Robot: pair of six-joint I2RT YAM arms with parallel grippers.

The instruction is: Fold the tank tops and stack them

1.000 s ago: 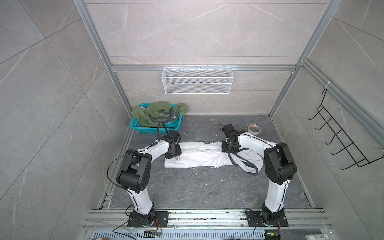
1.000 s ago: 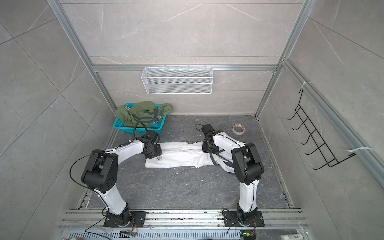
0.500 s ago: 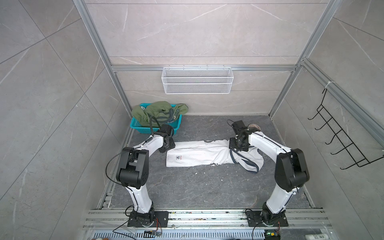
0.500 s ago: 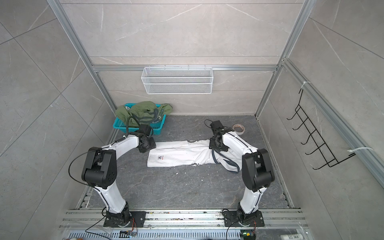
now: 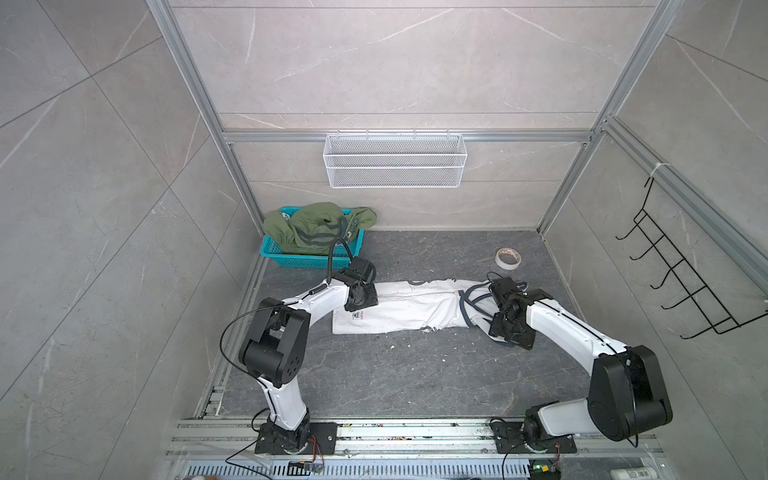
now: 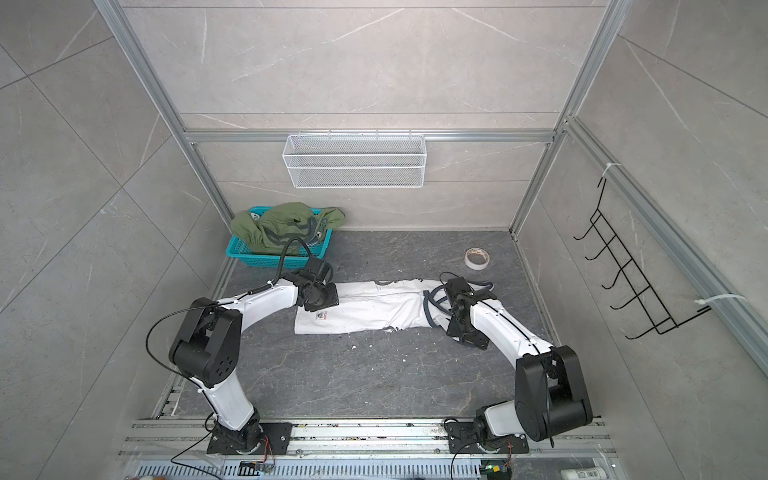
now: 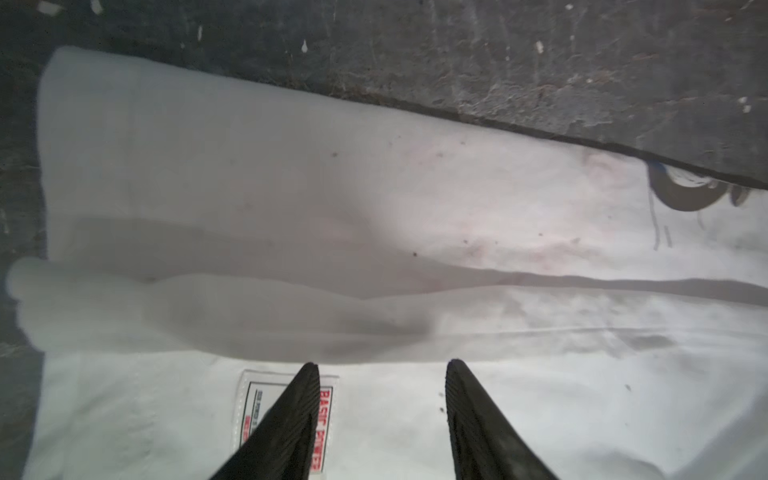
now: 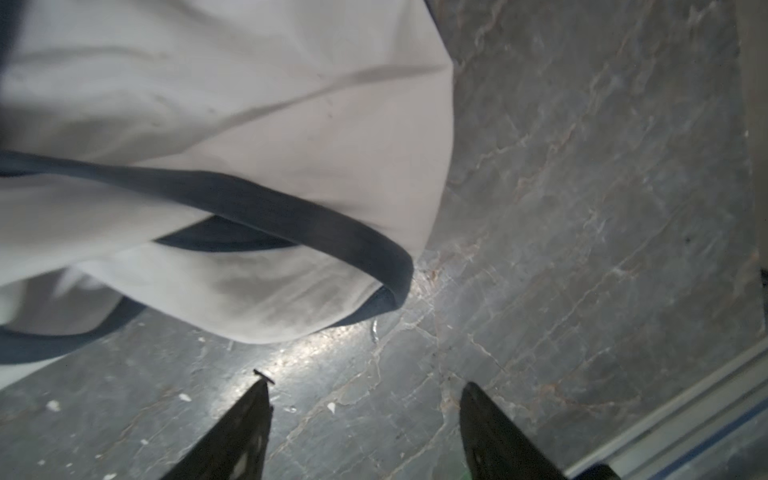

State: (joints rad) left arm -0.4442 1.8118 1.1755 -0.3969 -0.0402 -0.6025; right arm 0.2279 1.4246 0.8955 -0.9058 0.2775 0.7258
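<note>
The white tank top (image 5: 415, 307) (image 6: 374, 309) lies on the dark floor, folded into a long strip. Its hem end is on the left and its navy-trimmed straps are on the right. My left gripper (image 5: 360, 301) (image 7: 382, 368) hovers open over the hem end (image 7: 291, 187), one fingertip in front of a red-lettered label (image 7: 328, 415). My right gripper (image 5: 509, 328) (image 8: 365, 384) stands open over bare floor just off the strap end (image 8: 208, 104), holding nothing. The olive green tank top (image 5: 316, 226) (image 6: 282, 226) lies crumpled in the basket.
The teal basket (image 5: 307, 262) stands at the back left corner. A roll of tape (image 5: 508, 258) lies at the back right. A white wire basket (image 5: 395, 166) hangs on the back wall, a black hook rack (image 5: 681, 282) on the right wall.
Both grippers have opened wider. The right gripper moved right and toward the front, off the white top to bare floor. The left swung toward the basket, then came back over the hem end.
</note>
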